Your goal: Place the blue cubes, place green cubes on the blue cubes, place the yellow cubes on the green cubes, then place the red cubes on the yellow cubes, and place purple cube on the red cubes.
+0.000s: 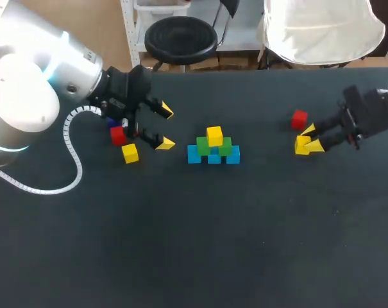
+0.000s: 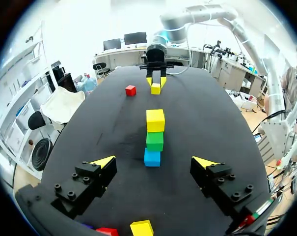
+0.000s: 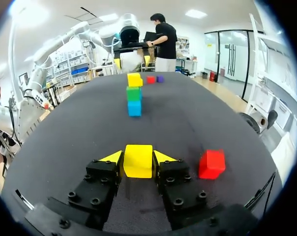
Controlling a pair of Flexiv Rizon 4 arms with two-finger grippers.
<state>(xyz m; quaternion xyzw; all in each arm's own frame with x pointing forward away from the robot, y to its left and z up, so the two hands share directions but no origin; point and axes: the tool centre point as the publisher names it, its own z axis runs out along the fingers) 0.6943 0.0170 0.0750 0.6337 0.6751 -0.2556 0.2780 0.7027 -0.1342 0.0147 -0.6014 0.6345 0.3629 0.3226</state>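
Note:
At the table's middle stands a pyramid: a row of blue cubes [image 1: 213, 156], two green cubes [image 1: 224, 149] on them and one yellow cube [image 1: 214, 135] on top. My right gripper [image 1: 309, 141] is down at the table on the right, shut on a loose yellow cube [image 1: 302, 145]; in its wrist view both fingers press that yellow cube [image 3: 138, 160]. A red cube [image 1: 299, 119] lies just beside it. My left gripper [image 1: 163, 128] hangs open and empty left of the pyramid [image 2: 154, 140], with a red cube [image 1: 118, 135] and a yellow cube [image 1: 130, 153] under its wrist.
A purple cube [image 3: 160, 78] lies by the red one [image 3: 150, 79] left of the pyramid, below my left arm. A white coiled cable [image 1: 72, 154] trails over the table's left part. The table's front half is bare dark cloth [image 1: 213, 244].

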